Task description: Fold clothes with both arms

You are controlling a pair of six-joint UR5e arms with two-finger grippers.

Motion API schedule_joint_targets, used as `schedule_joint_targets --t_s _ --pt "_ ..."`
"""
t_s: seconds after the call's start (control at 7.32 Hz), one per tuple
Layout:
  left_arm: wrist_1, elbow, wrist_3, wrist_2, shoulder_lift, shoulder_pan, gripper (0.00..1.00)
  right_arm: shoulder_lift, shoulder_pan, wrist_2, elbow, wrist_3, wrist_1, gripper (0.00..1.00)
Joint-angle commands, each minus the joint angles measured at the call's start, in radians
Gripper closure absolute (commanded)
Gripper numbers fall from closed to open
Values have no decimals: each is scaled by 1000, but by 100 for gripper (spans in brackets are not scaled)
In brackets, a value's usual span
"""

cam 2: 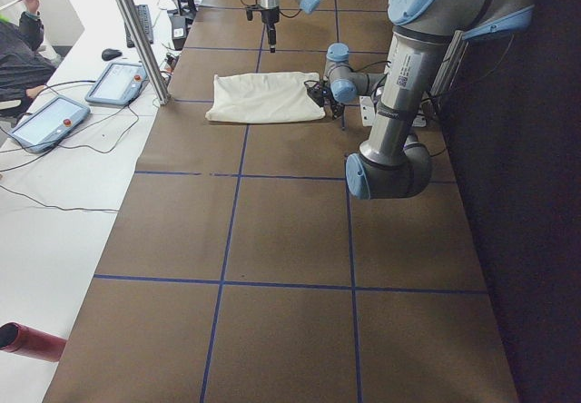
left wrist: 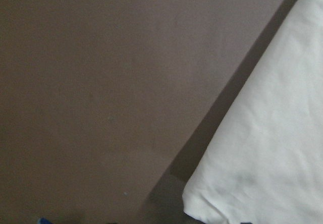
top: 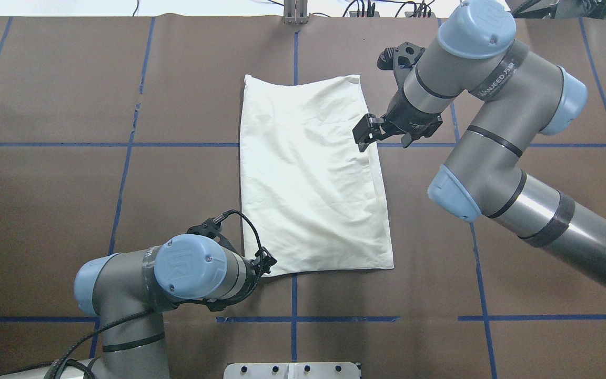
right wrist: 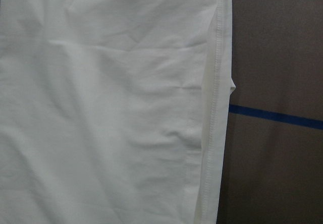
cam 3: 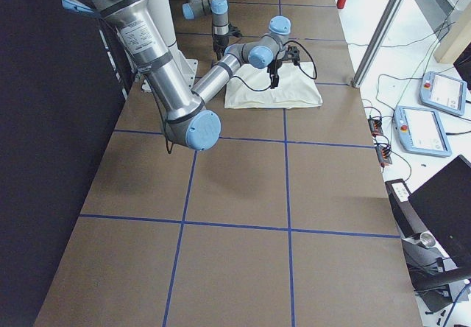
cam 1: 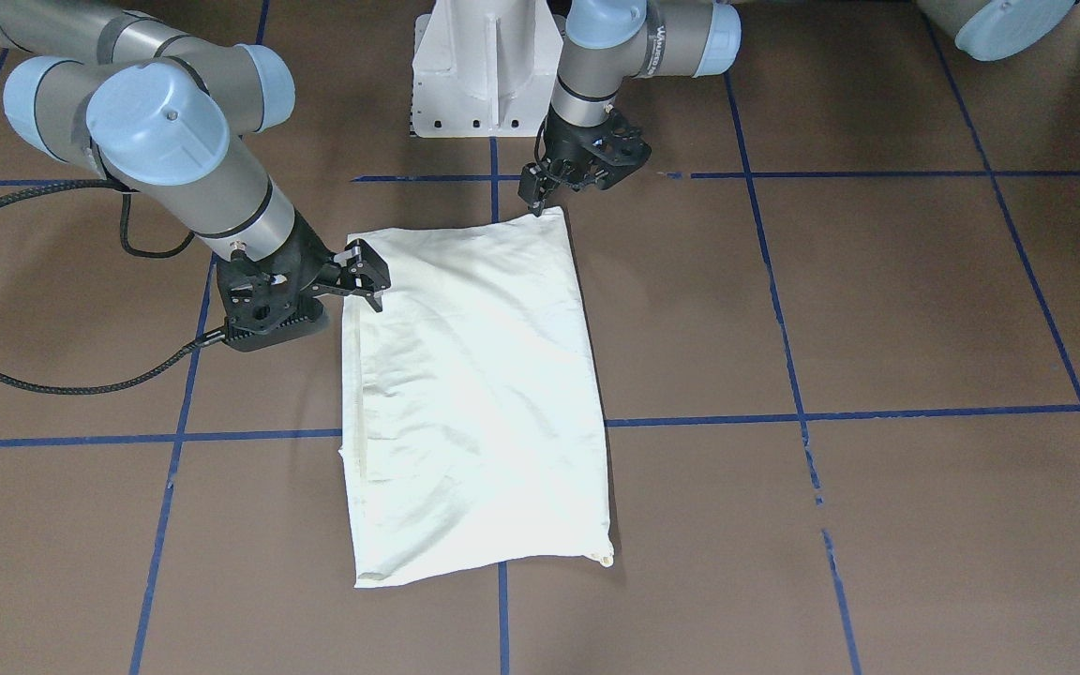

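Brown table covering (top: 45,210), gridded with blue tape lines (top: 177,144). White pedestal base (cam 1: 488,66) at the robot's edge of the table, between the two arms.

Cream-white pillowcase at mid-table, a plain long rectangle, unfolded, flat on the covering. Long axis running away from the robot, slightly skewed to the grid.

Left arm (top: 124,284) bent low beside the pillowcase's near end. Left gripper (top: 267,261) pointing down at the near corner on the robot's left, tips right at the cloth edge. Jaws still open but closing, nothing pinched yet. Same corner flat on the covering in the left wrist view, shadow alongside.

Right arm (top: 492,142) reaching in from the robot's right. Right gripper (top: 364,134) at the shirt's right long edge, toward the far end, jaws spread. Stitched hem of that edge visible in the right wrist view, with a tape line emerging from beneath it.
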Motion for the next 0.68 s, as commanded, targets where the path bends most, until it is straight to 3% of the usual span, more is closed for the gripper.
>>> schedule_joint_targets --t_s 0.0,0.41,0.55 --pt "-1 28 9 36 -25 -6 17 0 0 0 0 1 1 0" --pt "-2 54 11 38 -26 -20 27 0 -2 0 -2 1 2 0" --pt "-4 54 11 36 -26 -20 37 0 -4 0 -3 1 2 0"
